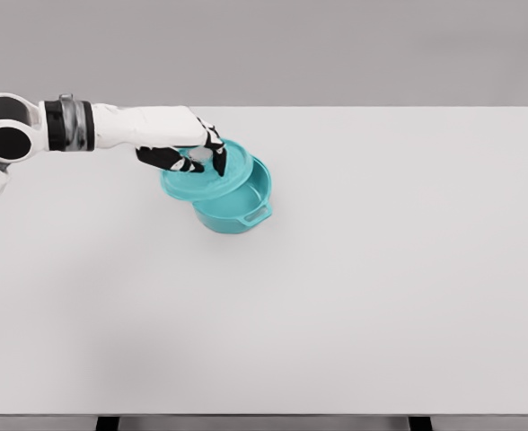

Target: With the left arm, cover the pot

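Head view shows the left arm point(75, 126) entering from the picture's left edge and stretching out level across the white table point(381, 296), its black joint and grey banded cuff nearest the edge and the white forearm running rightward toward the pot point(242, 211). At the end of that forearm the left hand point(181, 144) sits above and to the left of the pot, palm down, with its dark fingers point(217, 148) curled downward and closed around the small pale knob on top of the teal lid point(201, 180). The hand is clamped on the lid by that knob; the exact wrap of each finger is too small to make out.

The lid is a round teal disc, tilted, with its left side lower and its right side higher. It hangs over the pot's left part and does not sit flat on the rim, so the pot is only partly covered: the right part of the pot's opening and inner wall show as a crescent to the right of the lid.

The pot itself is teal, stands upright on the table, and carries a small loop handle point(257, 215) on its lower right side, facing the near edge of the table.
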Tool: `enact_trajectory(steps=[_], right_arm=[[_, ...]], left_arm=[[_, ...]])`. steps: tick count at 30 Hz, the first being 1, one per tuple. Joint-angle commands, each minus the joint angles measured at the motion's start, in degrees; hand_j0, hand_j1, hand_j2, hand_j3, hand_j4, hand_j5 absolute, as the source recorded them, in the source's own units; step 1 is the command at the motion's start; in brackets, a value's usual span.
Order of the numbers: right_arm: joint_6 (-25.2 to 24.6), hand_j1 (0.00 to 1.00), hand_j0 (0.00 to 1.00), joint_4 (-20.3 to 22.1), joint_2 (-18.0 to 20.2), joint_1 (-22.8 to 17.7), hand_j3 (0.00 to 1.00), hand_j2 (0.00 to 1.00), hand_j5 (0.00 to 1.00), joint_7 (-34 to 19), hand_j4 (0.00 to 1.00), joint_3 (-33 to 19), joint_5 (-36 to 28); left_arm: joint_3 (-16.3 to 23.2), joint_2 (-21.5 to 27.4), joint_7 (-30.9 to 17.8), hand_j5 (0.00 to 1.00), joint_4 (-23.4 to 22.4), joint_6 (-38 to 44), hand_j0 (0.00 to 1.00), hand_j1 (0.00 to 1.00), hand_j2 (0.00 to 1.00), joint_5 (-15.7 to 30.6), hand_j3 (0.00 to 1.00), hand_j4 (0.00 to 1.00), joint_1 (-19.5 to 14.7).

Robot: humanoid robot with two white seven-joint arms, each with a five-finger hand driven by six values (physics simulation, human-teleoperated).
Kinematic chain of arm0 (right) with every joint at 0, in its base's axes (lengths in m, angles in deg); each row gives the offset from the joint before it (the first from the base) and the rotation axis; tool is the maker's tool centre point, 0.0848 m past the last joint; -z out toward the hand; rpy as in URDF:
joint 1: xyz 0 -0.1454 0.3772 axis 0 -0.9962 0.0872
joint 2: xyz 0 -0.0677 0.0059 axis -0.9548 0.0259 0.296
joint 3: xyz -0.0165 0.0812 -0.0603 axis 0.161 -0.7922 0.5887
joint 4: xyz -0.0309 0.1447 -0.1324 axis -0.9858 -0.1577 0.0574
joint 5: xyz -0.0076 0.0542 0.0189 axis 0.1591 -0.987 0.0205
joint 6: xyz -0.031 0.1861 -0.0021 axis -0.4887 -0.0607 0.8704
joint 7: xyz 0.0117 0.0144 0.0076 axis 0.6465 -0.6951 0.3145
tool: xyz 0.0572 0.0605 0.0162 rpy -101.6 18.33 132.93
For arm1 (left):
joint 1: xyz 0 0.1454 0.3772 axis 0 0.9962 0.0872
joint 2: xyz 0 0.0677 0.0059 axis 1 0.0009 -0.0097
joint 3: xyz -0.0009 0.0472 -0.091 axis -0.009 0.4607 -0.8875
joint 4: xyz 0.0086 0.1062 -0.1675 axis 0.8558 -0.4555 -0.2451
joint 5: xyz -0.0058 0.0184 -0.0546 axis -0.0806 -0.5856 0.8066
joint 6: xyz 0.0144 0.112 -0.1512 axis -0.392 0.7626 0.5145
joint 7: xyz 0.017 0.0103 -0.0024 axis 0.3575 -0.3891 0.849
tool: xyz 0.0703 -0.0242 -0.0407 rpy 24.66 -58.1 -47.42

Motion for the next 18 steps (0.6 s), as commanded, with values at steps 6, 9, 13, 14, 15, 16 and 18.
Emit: enact_trajectory(steps=[6, 9, 13, 14, 15, 16, 18], right_arm=[[0.01, 1.00, 1.00, 0.00, 0.01, 0.00, 1.00, 1.00, 1.00, -0.02, 1.00, 0.01, -0.02], [0.01, 1.00, 1.00, 0.00, 0.01, 0.00, 1.00, 1.00, 1.00, -0.02, 1.00, 0.01, -0.02], [0.01, 1.00, 1.00, 0.00, 0.01, 0.00, 1.00, 1.00, 1.00, -0.02, 1.00, 0.01, -0.02], [0.01, 1.00, 1.00, 0.00, 0.01, 0.00, 1.00, 1.00, 1.00, -0.02, 1.00, 0.01, -0.02], [0.01, 1.00, 1.00, 0.00, 0.01, 0.00, 1.00, 1.00, 1.00, -0.02, 1.00, 0.01, -0.02], [0.01, 1.00, 1.00, 0.00, 0.01, 0.00, 1.00, 1.00, 1.00, -0.02, 1.00, 0.01, -0.02], [0.01, 1.00, 1.00, 0.00, 0.01, 0.00, 1.00, 1.00, 1.00, -0.02, 1.00, 0.01, -0.02]], left_arm=[[-0.02, -3.11, 0.06, 0.49, -0.39, 0.17, 0.49, 0.49, 0.49, -0.38, 0.49, 0.49, 0.09], [-0.02, -4.51, 0.06, 0.49, -2.15, 0.17, 0.49, 0.49, 0.49, -2.92, 0.49, 0.49, 0.26], [-0.02, -6.27, 0.06, 0.49, -2.33, 0.17, 0.49, 0.49, 0.49, -7.06, 0.49, 0.49, 0.35], [-0.02, -6.45, 0.06, 0.49, -2.33, 0.17, 0.49, 0.49, 0.49, -7.06, 0.49, 0.49, 0.35], [-0.02, -6.62, 0.06, 0.49, -2.33, 0.17, 0.49, 0.49, 0.49, -7.06, 0.49, 0.49, 0.35], [-0.02, -6.62, 0.06, 0.49, -2.33, 0.17, 0.49, 0.49, 0.49, -7.06, 0.49, 0.49, 0.35], [-0.02, -6.54, 0.06, 0.49, -2.33, 0.17, 0.49, 0.49, 0.49, -7.06, 0.49, 0.49, 0.35]])
